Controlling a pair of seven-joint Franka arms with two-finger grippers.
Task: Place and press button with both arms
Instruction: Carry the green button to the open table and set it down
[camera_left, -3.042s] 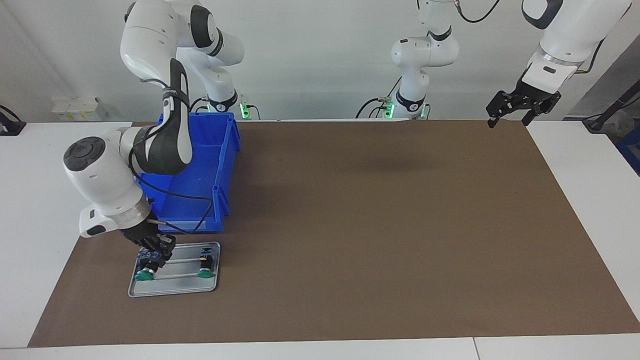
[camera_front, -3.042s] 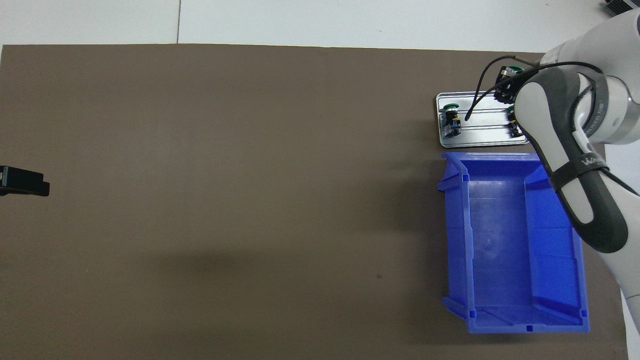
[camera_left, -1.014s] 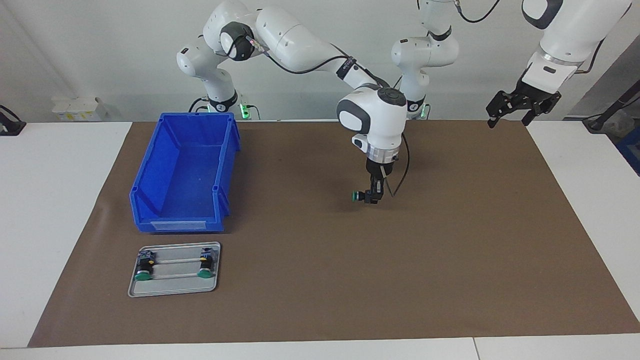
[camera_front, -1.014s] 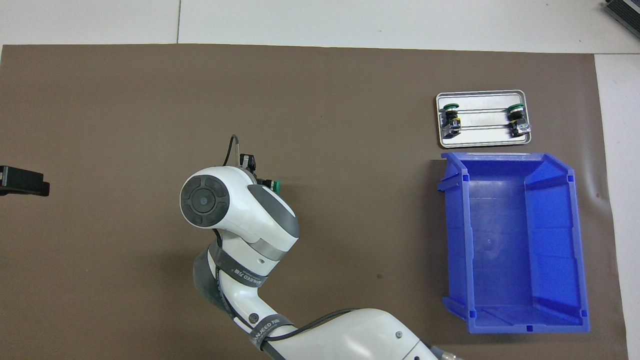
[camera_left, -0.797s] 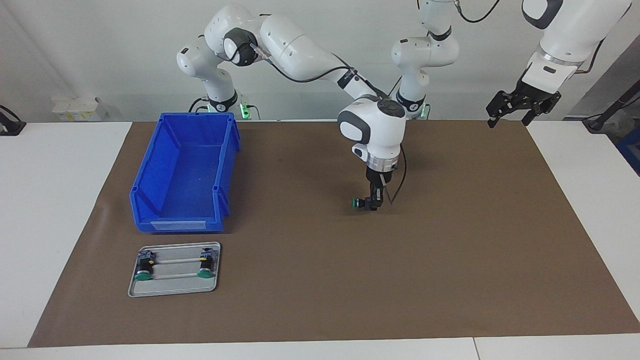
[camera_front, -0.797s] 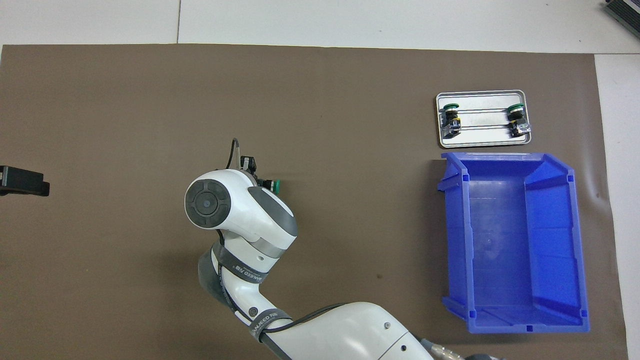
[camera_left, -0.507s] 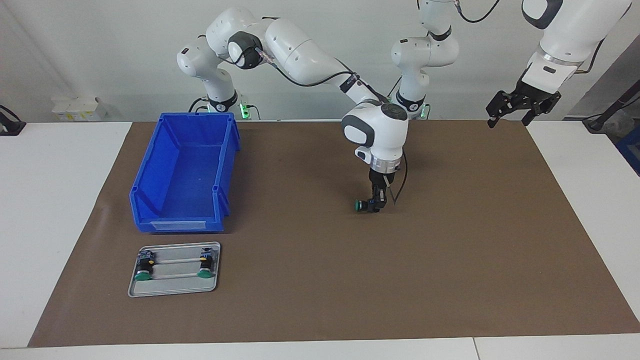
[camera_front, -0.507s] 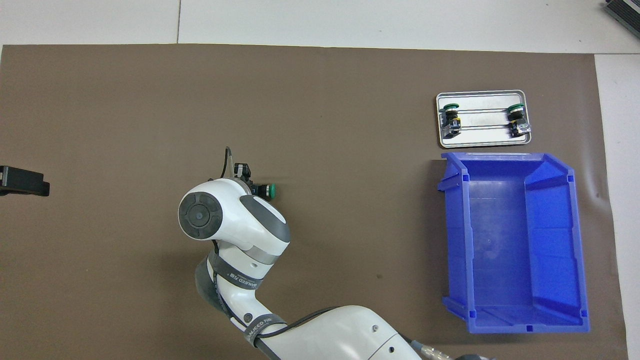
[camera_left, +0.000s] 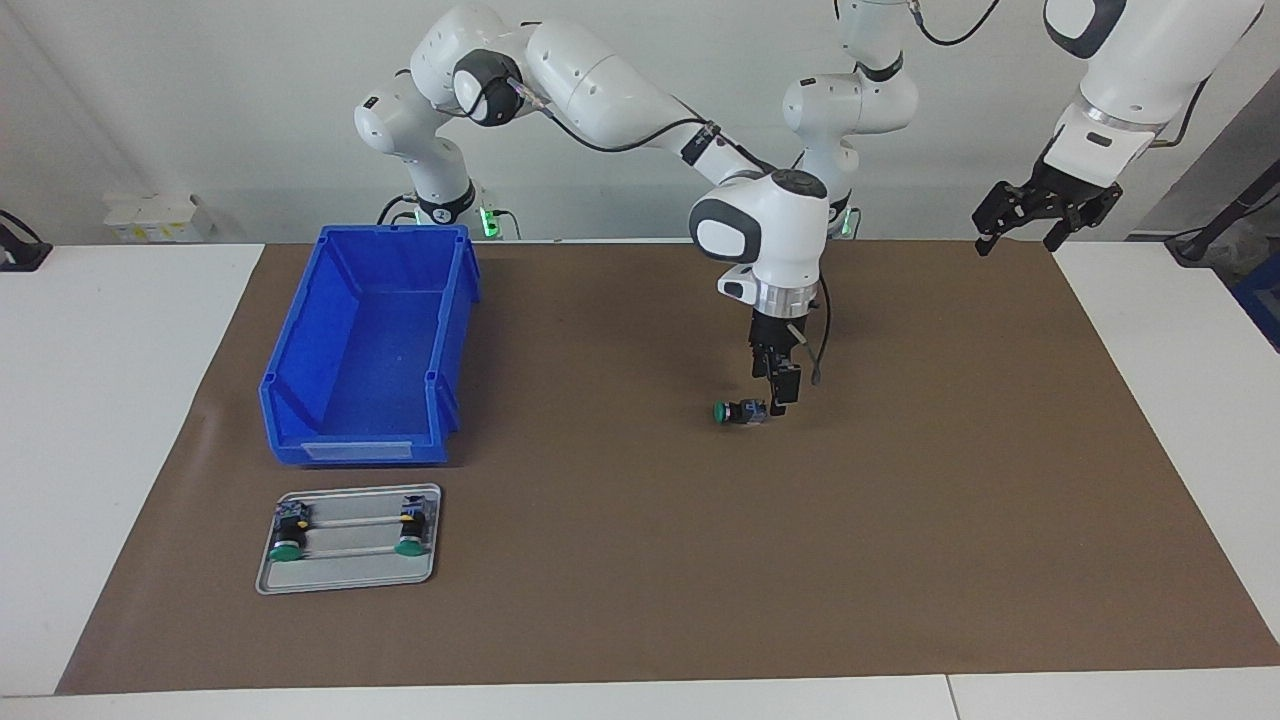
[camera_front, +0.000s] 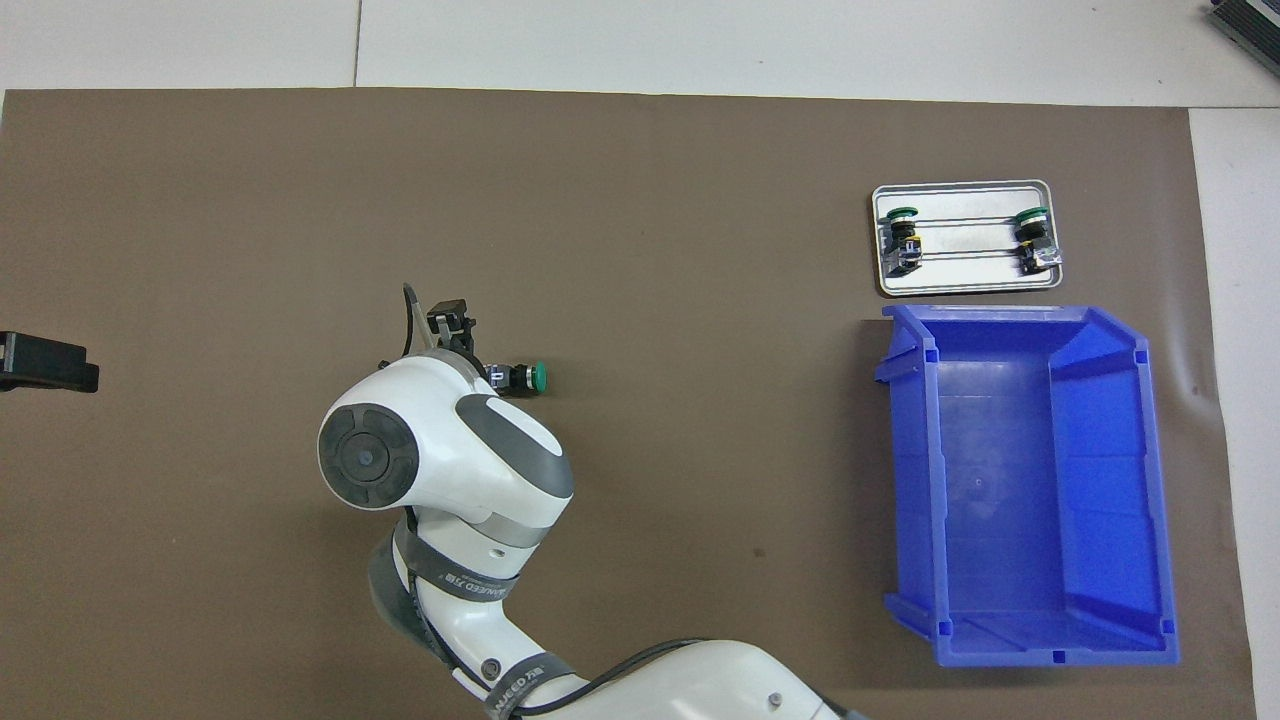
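A brown mat (camera_left: 900, 520) covers the white counter (camera_left: 100, 400). The right tool (camera_left: 778, 392) hangs just above the mat mid-counter, its fingers apart and holding nothing. The button (camera_left: 738, 411) lies on its side just beside them, green cap toward the blue bin (camera_left: 370, 350). The facing view shows that gap best; the overhead view hides part of the tool under the wrist. The left tool (camera_left: 1040, 215) waits raised, spread open, at its own end.

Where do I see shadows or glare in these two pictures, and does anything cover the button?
Facing view: even light, with only soft shadows on the brown mat. The button lies uncovered beside the right gripper. Overhead view: the right arm's wrist covers part of that gripper, and the silver tray reflects some light.
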